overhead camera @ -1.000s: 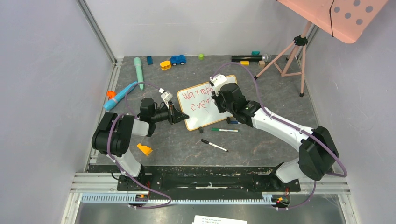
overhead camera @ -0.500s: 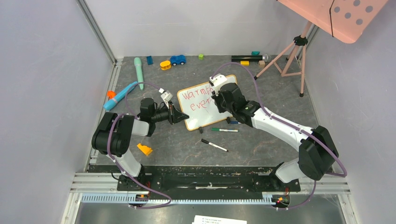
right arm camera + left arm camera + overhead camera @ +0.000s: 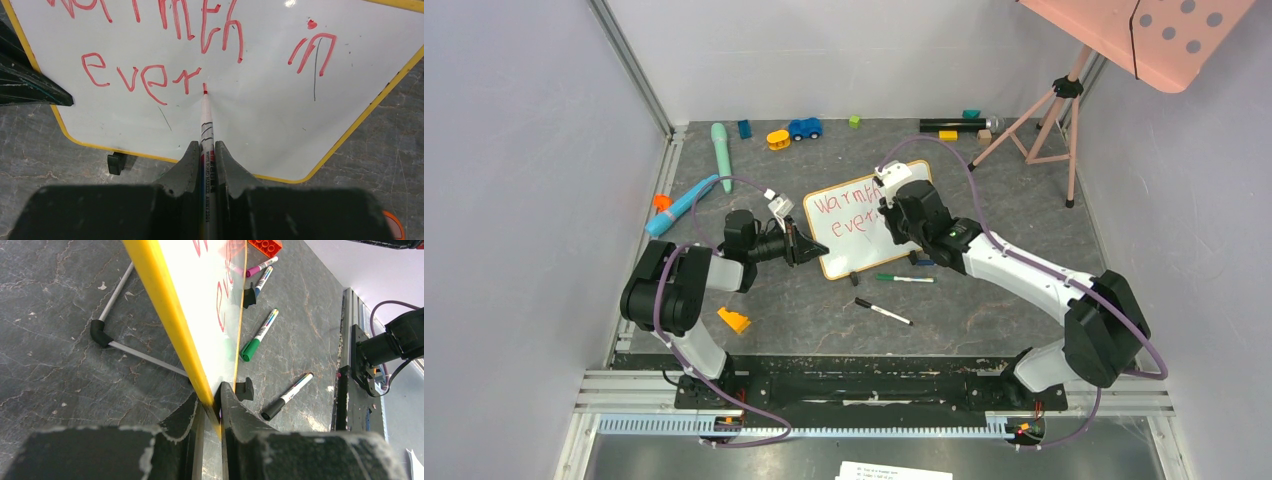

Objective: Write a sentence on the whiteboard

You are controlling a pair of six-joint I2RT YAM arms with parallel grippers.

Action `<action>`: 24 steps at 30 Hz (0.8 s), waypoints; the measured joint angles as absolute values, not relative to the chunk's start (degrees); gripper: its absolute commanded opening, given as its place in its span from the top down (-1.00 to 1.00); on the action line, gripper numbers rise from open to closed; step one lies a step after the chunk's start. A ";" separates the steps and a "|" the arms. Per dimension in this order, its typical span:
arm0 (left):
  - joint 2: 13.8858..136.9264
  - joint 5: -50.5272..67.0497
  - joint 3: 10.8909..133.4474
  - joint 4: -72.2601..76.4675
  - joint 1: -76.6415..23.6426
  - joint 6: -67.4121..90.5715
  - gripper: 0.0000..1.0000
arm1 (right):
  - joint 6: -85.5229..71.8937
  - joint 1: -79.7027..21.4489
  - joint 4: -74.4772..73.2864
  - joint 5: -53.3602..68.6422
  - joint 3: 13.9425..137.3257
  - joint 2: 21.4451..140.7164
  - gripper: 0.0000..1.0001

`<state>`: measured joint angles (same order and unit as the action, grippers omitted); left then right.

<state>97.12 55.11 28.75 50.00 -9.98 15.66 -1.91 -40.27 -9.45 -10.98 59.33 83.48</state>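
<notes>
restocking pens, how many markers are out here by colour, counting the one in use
red marker: 1, held in the right gripper
green marker: 1
black marker: 1
pink marker: 1
blue marker: 1
total: 5

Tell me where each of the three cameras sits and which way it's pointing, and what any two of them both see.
Top external: fixed above and behind the robot, looking down at the table; the left arm and right arm show whole, meeting at the whiteboard.
Left wrist: on the left arm, low, looking along the board's edge; the left gripper clamps its frame.
Right wrist: on the right arm, facing the board's front; the right gripper holds a red marker, tip on the board.
Shared: all three show the red writing.
</notes>
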 measured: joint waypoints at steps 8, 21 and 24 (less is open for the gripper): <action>97.12 55.09 28.77 49.93 -9.98 15.66 0.96 | -1.91 -40.27 -9.52 -11.07 58.59 83.18 1.00; 97.12 55.00 28.77 49.91 -9.98 15.66 0.96 | -1.45 -39.86 -11.31 -12.27 61.19 84.44 1.00; 97.12 54.92 28.77 49.93 -9.98 15.66 0.96 | -1.45 -39.51 -11.55 -12.45 62.13 84.90 1.00</action>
